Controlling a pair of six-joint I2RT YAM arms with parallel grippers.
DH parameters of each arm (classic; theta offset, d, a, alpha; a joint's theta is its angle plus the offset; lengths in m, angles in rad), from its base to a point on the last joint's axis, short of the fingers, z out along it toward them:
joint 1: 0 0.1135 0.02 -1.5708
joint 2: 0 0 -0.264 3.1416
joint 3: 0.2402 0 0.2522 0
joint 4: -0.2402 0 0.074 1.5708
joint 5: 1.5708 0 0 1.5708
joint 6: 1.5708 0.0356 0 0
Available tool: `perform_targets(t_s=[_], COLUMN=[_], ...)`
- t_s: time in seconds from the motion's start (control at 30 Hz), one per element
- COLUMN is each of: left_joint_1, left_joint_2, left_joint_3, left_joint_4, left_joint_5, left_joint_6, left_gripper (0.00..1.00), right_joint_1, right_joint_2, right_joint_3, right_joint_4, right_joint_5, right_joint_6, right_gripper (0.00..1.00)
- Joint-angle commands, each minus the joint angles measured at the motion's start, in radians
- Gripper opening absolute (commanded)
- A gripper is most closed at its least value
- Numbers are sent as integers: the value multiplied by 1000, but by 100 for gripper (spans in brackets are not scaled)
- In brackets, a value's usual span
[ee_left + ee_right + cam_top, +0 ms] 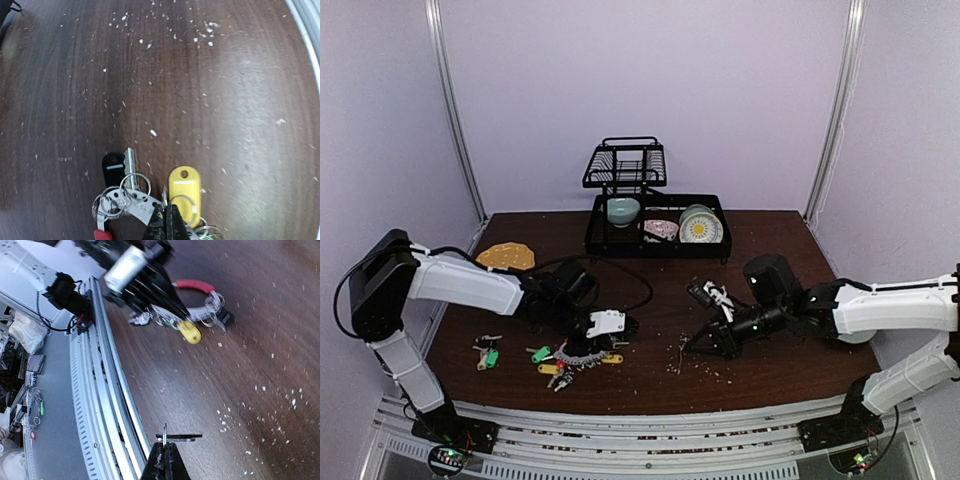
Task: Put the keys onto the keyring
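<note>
Seen from above, a dark wooden desk [650, 385] is shown with the keyring [582, 352] laid close to the near edge, left of the middle, its coloured tags fanned around it. The left gripper [608, 340] is lowered onto the right end of that ring. A loose key with a green tag [491, 357] is set well apart from it, nearer the left edge. The right gripper [692, 346] is held low, right of the middle and near the near edge, among pale crumbs [680, 358]. A black dish rack [655, 225] holding crockery is placed at the middle of the far edge, and a flat orange piece [505, 256] is seen by the far left corner. In the left wrist view, the left gripper [167, 224] is closed, its tips pinched together on the silver band of the keyring [139, 209]. A yellow tag [184, 192] is found just right of the tips, a black tag [114, 168] and a silver key [130, 162] to their left, and a bit of the red arc [102, 234] at the bottom edge. In the right wrist view, the right gripper [164, 457] is clamped shut on a thin key [182, 437], seen edge-on and held above the desk beside its railed near edge. Farther off, the left gripper [177, 312] is seen at the keyring [196, 285], whose red arc is laid flat on the wood.
</note>
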Motion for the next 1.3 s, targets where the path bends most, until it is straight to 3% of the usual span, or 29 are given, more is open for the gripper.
perform_targets(t_s=[0.0, 0.33, 0.67, 0.93, 1.27], left_joint_1=[-1, -14, -123, -175, -213], left_joint_2=[-113, -258, -510, -537, -529], left_joint_3=[-82, -172, -180, -107, -84], left_joint_4=[157, 277, 404, 404, 427], left_joint_5=[29, 86, 33, 51, 50], left_joint_6=[-87, -188, -249, -206, -206], left_gripper=[0, 0, 0, 0, 0], right_joint_1=[-6, -3, 7, 31, 42], right_joint_2=[133, 267, 34, -54, -101], right_joint_3=[0, 47, 61, 137, 221], right_joint_4=[28, 67, 130, 119, -30], right_joint_5=[30, 2, -51, -196, -189], right_joint_6=[101, 135, 34, 2, -98], right_gripper=[0, 0, 0, 0, 0])
